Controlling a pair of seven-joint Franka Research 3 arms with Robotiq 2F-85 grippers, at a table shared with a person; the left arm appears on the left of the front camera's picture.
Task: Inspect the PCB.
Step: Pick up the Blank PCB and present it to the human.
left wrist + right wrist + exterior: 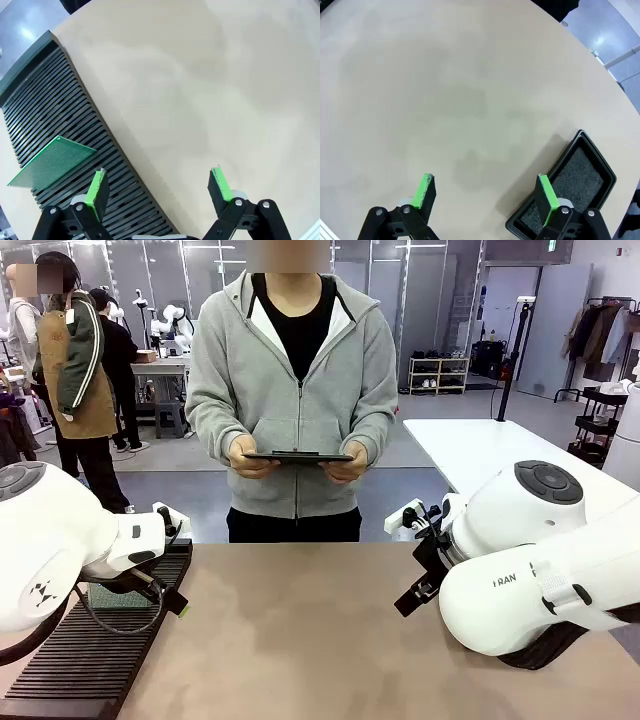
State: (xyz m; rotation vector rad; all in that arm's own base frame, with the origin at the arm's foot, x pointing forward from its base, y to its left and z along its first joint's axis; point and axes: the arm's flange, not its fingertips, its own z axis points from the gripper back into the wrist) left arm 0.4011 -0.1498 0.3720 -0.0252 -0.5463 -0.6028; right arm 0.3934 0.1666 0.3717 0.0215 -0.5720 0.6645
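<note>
The PCB [52, 162] is a thin green dotted board resting tilted in the slots of a black ribbed rack [55, 100]. In the left wrist view my left gripper [160, 187] hangs open above the rack's edge and the table, just right of the PCB, with nothing between its green pads. From the front the PCB [118, 596] shows as a green patch under my left arm. My right gripper [485, 192] is open over bare tabletop, holding nothing.
A shallow black tray [592, 167] with a grey foam floor lies beside my right gripper. Across the tan table [300, 640] a person in a grey hoodie holds a dark tablet [298, 456] in both hands. The rack [90, 660] runs along the table's left side.
</note>
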